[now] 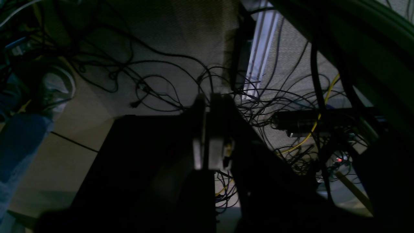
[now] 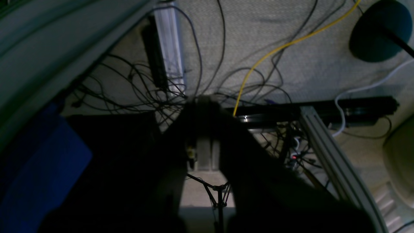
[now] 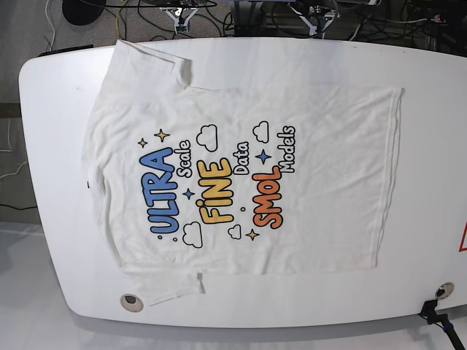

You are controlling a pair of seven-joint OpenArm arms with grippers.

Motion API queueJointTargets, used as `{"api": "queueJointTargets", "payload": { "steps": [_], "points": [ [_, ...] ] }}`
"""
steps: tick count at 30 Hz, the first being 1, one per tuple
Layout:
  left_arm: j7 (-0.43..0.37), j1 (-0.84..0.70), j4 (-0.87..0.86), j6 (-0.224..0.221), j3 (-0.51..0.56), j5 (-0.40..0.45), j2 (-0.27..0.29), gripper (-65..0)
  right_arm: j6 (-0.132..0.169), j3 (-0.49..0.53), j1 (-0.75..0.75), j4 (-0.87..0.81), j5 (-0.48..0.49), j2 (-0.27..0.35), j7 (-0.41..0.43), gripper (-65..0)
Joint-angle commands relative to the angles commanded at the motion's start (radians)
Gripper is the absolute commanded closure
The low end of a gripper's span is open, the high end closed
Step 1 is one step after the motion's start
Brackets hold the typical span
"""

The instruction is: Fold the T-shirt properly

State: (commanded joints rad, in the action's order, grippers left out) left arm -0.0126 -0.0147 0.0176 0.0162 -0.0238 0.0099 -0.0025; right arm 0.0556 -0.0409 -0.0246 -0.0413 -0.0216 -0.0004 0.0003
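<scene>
T-shirt: the white short-sleeved T-shirt lies spread out on the white tabletop, print side up, its neck end toward the left of the base view and its hem toward the right
Main lettering: "ULTRA" in blue, "FiNE" in yellow and "SMOL" in orange, all running sideways, from bottom to top of the base view
Small lettering: "Scale", "Data" and "Models" in black, one beside each large word
Printed motifs: outlined clouds, with yellow and blue stars among them
Sleeves: one points to the upper left, reaching the far edge of the tabletop; the other points to the lower left, its cuff near a round grommet
Fabric: shallow wrinkles around the neck and shoulder end, flatter toward the hem
Left end effector: fingers together in the dark, blurred left wrist view, nothing visible between them
Right end effector: fingers together too, likewise dark and blurred
Wrist surroundings: tangled black cables and a yellow cable
Brands: none that I can read
</scene>
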Motion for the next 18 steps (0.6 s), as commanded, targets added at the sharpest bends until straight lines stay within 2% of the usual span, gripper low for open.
{"api": "queueJointTargets", "payload": {
  "steps": [18],
  "points": [
    [-0.013, -0.004, -0.006, -0.003, 0.005, 0.007, -0.005, 0.0, -0.003, -0.003, -0.002, -0.004, 0.004, 0.0, -0.003, 0.0]
  ]
}}
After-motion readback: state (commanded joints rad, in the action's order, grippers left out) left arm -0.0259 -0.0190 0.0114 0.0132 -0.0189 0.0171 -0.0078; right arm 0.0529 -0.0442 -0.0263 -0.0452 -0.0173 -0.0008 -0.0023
